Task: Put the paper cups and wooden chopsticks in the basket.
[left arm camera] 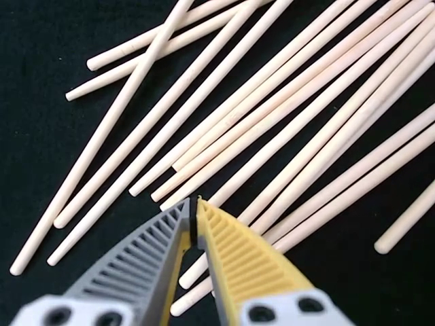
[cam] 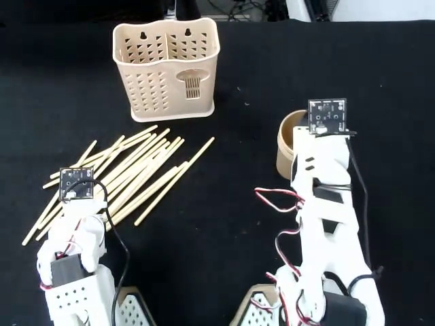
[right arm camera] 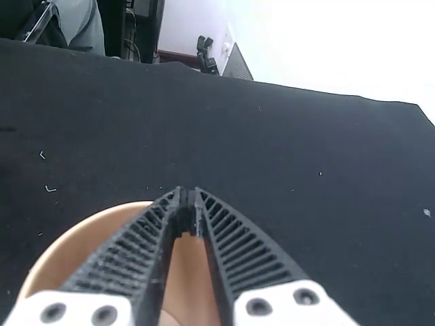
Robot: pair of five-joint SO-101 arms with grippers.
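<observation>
Hanging low over the heap of wooden chopsticks (cam: 129, 173), the left gripper (left arm camera: 196, 207) has its grey and its yellow finger pressed together, and nothing is held between them. In the left wrist view the closed tips end just above the sticks, with several loose ends lying under them and beside them on the black desk (cam: 224, 224). In the high view the heap lies at about 9 o'clock on the desk. The sticks lie mostly side by side, some crossed, and run from the left arm toward 1 o'clock. One stick lies a little apart on the 3 o'clock side of the heap.

The right gripper (right arm camera: 187, 197) is also closed, its two black fingers meeting at the tips. It is over the open mouth of the paper cup (cam: 289, 139), and in the right wrist view the tips come to the far rim of the cup. I cannot tell if they touch the rim. The brown cup stands at about 2 o'clock from the middle of the desk, partly hidden under the right arm.

The beige basket (cam: 166, 68) stands upright at about 12 o'clock, well apart from both grippers. It has a dividing wall inside. The cup is at 4 o'clock from the basket, and the chopsticks begin near its foot, at 7 o'clock.
</observation>
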